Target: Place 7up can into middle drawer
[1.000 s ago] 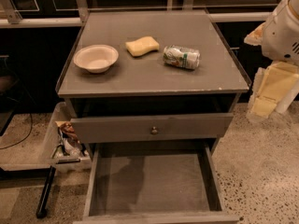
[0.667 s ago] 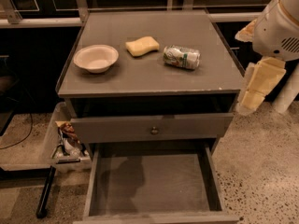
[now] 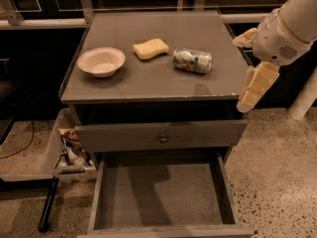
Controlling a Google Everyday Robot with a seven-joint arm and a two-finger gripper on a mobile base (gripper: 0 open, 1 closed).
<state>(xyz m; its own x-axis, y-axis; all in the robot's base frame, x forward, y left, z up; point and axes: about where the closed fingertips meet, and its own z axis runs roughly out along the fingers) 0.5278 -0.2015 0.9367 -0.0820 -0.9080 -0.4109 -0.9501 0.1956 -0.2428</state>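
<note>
The 7up can (image 3: 192,60) lies on its side on the grey tabletop (image 3: 158,81), right of centre, with its green markings showing. The middle drawer (image 3: 158,195) is pulled open below, and its flat floor is bare. My gripper (image 3: 255,88) hangs off the table's right edge, well above tabletop height. It is to the right of the can and a little nearer the front, not touching it, and it holds nothing.
A yellow sponge (image 3: 150,48) lies just left of the can and a white bowl (image 3: 101,61) sits further left. A closed drawer front with a round knob (image 3: 163,139) is above the open drawer. A bin of clutter (image 3: 69,150) stands on the floor at left.
My arm and gripper have moved left, closer to the table's right edge and the can. The can, sponge, bowl and drawer have not moved.
</note>
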